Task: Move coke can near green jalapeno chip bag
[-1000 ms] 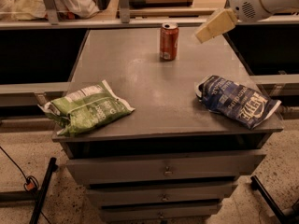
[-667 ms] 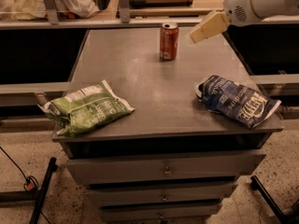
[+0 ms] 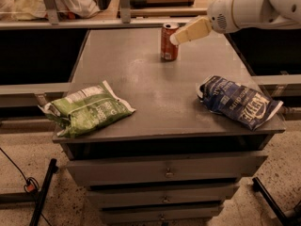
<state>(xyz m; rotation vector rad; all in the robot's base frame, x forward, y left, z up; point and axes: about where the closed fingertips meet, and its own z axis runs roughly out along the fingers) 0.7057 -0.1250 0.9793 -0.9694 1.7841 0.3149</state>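
The coke can (image 3: 167,42), red-orange with a silver top, stands upright near the back middle of the grey cabinet top (image 3: 150,86). The green jalapeno chip bag (image 3: 87,109) lies flat at the front left corner, its white end panel turned toward the back left. My gripper (image 3: 176,38) reaches in from the upper right on a white arm, its pale tip right beside the can's upper right edge. I cannot tell whether it touches the can.
A dark blue chip bag (image 3: 240,101) lies at the front right of the cabinet top. Drawers (image 3: 164,171) sit below the top. A shelf rail (image 3: 94,22) runs behind it, and black stand legs (image 3: 42,197) rest on the floor at both sides.
My gripper has moved left and slightly down, from well right of the can to right beside its top. The can and both bags have not moved.
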